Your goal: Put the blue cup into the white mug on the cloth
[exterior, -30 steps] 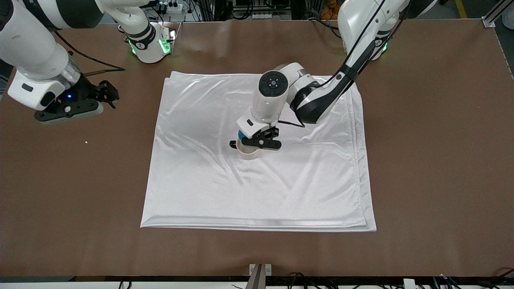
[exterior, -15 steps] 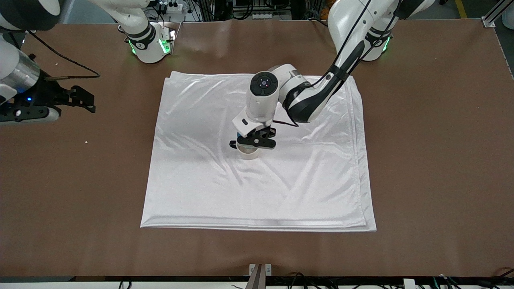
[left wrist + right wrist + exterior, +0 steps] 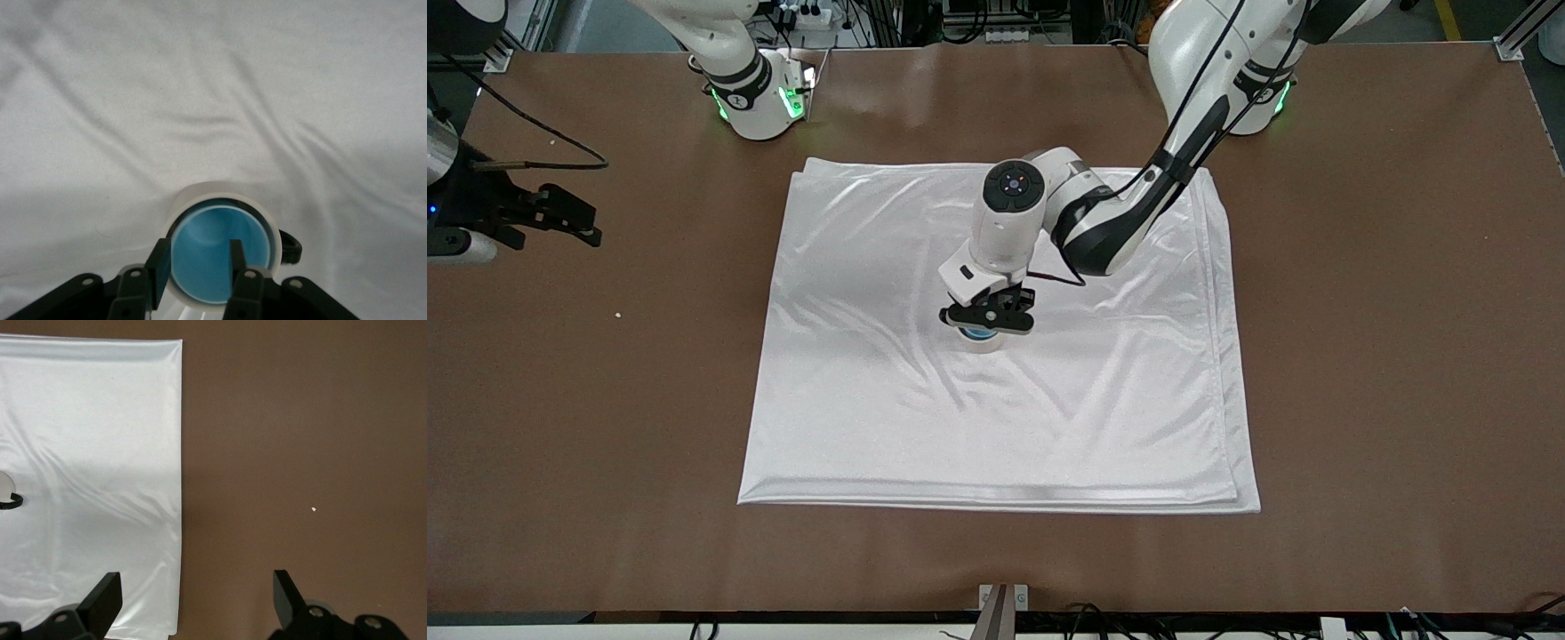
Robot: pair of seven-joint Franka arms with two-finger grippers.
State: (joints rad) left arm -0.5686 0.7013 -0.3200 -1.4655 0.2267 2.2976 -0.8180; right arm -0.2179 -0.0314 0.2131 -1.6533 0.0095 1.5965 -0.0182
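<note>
Left gripper point(image 3: 196, 261): we see it low over the white mug point(image 3: 200, 195) at mid-frame in the front view, fingers straddling one wall of the blue cup point(image 3: 217, 250); they are opening to let it go.
Blue cup: it sits inside the white mug, rim about level with the mug's, at lower centre of the left wrist view.
White mug: upright on the cloth point(image 3: 1049, 418), dark handle point(image 3: 291, 245) sticking out sideways.
Why so: we judge the straight-down approach keeps the cup nesting squarely.
Right gripper point(image 3: 197, 595): fingers spread wide, holding nothing, still drawing away to the left over bare table point(image 3: 1387, 356) at the front view's left edge.
Stage: we judge placement essentially done.
</note>
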